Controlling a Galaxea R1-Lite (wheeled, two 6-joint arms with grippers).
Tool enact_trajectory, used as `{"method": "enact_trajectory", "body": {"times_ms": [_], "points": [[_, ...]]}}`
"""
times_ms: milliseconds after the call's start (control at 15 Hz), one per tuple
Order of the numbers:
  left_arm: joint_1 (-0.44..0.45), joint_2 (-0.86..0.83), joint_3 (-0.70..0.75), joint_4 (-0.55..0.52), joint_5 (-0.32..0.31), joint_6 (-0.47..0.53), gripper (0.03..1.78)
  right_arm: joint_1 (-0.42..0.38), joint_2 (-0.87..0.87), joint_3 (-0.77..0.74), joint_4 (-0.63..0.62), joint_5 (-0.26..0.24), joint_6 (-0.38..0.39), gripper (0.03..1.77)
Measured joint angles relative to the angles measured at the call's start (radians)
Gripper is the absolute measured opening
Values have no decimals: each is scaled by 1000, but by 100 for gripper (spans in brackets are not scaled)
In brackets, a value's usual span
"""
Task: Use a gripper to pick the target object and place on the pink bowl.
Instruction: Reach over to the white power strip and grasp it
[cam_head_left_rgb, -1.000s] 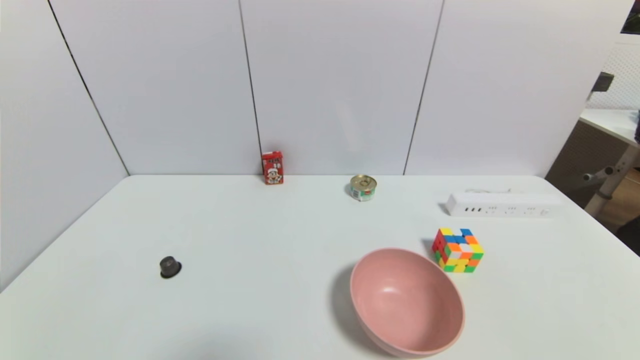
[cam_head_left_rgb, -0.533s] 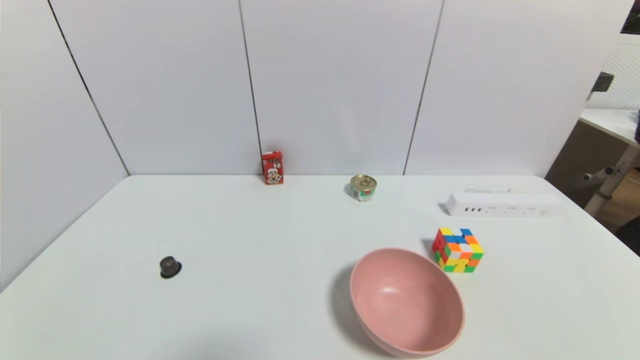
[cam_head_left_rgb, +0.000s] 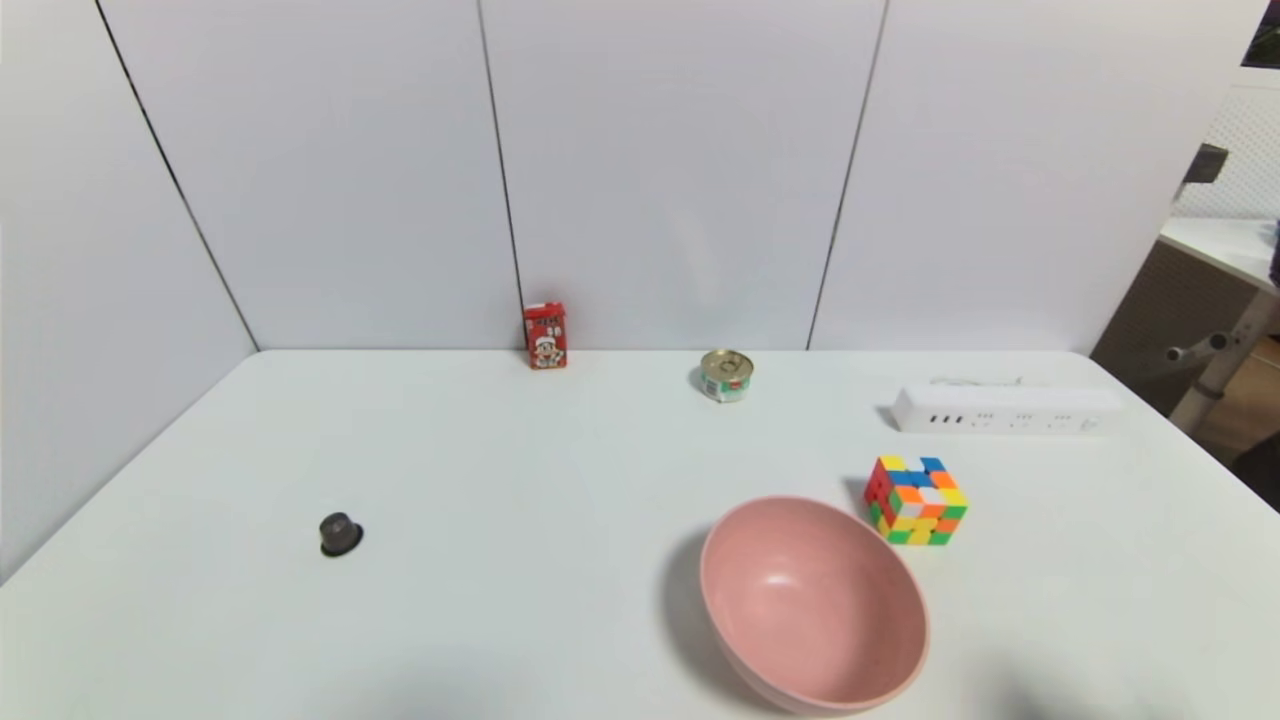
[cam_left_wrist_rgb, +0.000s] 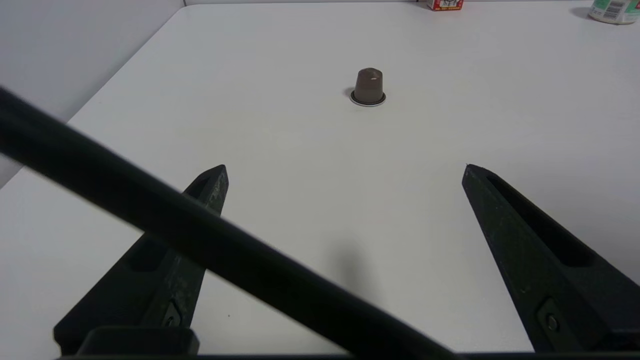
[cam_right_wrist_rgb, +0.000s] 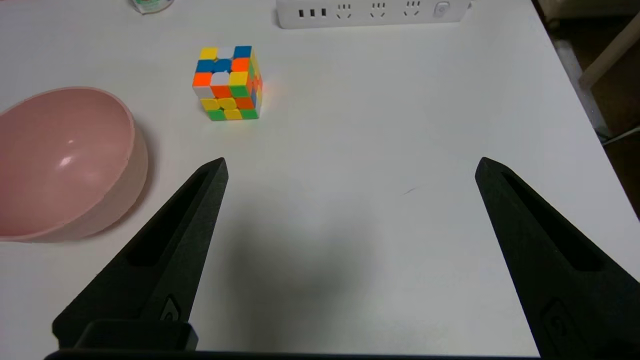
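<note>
One bowl: pink (cam_head_left_rgb: 815, 605), round and smooth, standing on the surface (cam_head_left_rgb: 480, 450) just to the left of the right claw (cam_right_wrist_rgb: 354, 158); its mouth faces up, and the whole inner wall and floor show as bare pink with a small shine on them.
Right claw: wide open, with only air between its fingers, hovering above the surface to the right of the bowl.
Strip: white power strip (cam_head_left_rgb: 1005, 410), the thing to be picked, lying on the surface well ahead of the right claw, apart from the bowl; its sockets face the robot, and a pale cord (cam_head_left_rgb: 975, 381) lies behind it.
Cube: multicoloured (cam_head_left_rgb: 915, 502), on the surface ahead of the right claw, between it and the strip, near the bowl's far right side and outside it.
Can: closed metal lid with a ring pull, green and white side (cam_head_left_rgb: 726, 376); upright, far ahead and to the left of the right claw, contents hidden.
Carton: small, red (cam_head_left_rgb: 546, 337), upright at the far edge, ahead of the left claw (cam_left_wrist_rgb: 345, 165) and to its right; contents hidden.
Capsule: dark (cam_head_left_rgb: 340, 535), rim down on the surface, ahead of the left claw.
Left claw: wide open, holding nothing, above the left part of the surface; a black cable (cam_left_wrist_rgb: 200, 225) crosses before it.
</note>
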Motion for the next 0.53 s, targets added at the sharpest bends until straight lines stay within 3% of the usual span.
{"method": "enact_trajectory", "body": {"times_ms": [267, 533], "points": [[0, 0, 0, 0, 0, 0, 169, -37, 253, -289, 180, 10, -1, 171], [0, 0, 0, 0, 0, 0, 169, -57, 465, -461, 206, 10, -24, 171]]}}
